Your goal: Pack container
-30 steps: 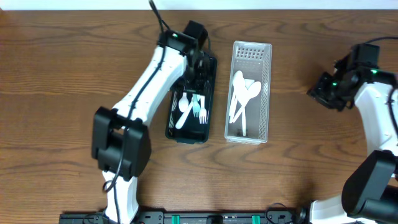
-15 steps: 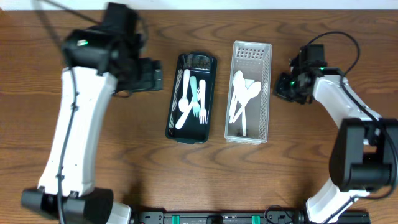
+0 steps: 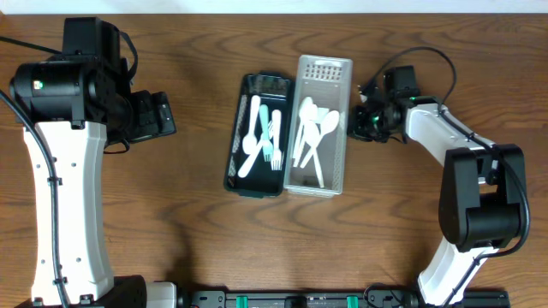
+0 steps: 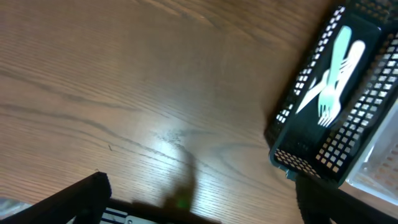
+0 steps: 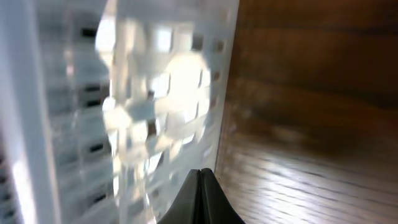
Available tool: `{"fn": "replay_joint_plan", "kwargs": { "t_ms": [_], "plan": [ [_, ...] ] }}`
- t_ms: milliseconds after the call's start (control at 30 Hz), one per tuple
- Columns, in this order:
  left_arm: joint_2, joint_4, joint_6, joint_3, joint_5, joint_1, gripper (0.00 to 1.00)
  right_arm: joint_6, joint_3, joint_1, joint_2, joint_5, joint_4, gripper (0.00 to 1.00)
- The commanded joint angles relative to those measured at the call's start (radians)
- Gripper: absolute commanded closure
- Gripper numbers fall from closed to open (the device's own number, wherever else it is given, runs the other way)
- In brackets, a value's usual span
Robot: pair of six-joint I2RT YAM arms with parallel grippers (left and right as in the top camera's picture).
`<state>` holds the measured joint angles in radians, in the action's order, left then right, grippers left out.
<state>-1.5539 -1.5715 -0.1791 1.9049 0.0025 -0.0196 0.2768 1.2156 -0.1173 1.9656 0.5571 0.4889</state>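
Observation:
A black slotted tray [image 3: 243, 184] holds white and pale blue forks and a knife; it also shows in the left wrist view [image 4: 298, 146]. A clear slotted tray [image 3: 341, 178] with white spoons stands against its right side. My right gripper [image 3: 360, 120] is shut with nothing in it, its tips [image 5: 200, 180] pressed against the clear tray's right wall [image 5: 217, 93]. My left gripper [image 3: 167, 115] is open and empty, well left of the black tray, its fingers at the lower corners of the left wrist view [image 4: 199, 202].
Bare wooden tabletop [image 3: 171, 222] lies all round the two trays. The arm bases stand at the front edge.
The clear tray has slid left until it touches the black tray, with my right gripper following against its right wall. My left arm has drawn back to the left, away from the black tray.

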Motion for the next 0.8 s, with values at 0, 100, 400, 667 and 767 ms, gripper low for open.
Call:
{"fn": "replay_joint_plan", "kwargs": {
  "t_ms": [0,100,400,667,767],
  "plan": [
    [0.013,-0.004,0.009,0.012,-0.015,-0.006,0.01,-0.050,-0.001,-0.014,0.010,0.059,-0.002,0.99],
    [0.013,0.002,0.009,0.012,-0.014,-0.006,0.01,-0.050,0.006,0.015,-0.010,0.050,0.019,0.99],
    [0.113,0.040,0.079,0.100,-0.011,-0.006,0.06,-0.280,0.114,0.145,-0.404,-0.172,0.204,0.99],
    [0.398,0.155,0.142,0.150,-0.011,-0.006,0.05,-0.406,0.180,0.150,-0.884,-0.278,0.272,0.99],
    [0.506,0.152,0.141,0.148,-0.011,-0.006,0.05,-0.406,0.180,0.150,-1.046,-0.300,0.306,0.99]
  ]
}}
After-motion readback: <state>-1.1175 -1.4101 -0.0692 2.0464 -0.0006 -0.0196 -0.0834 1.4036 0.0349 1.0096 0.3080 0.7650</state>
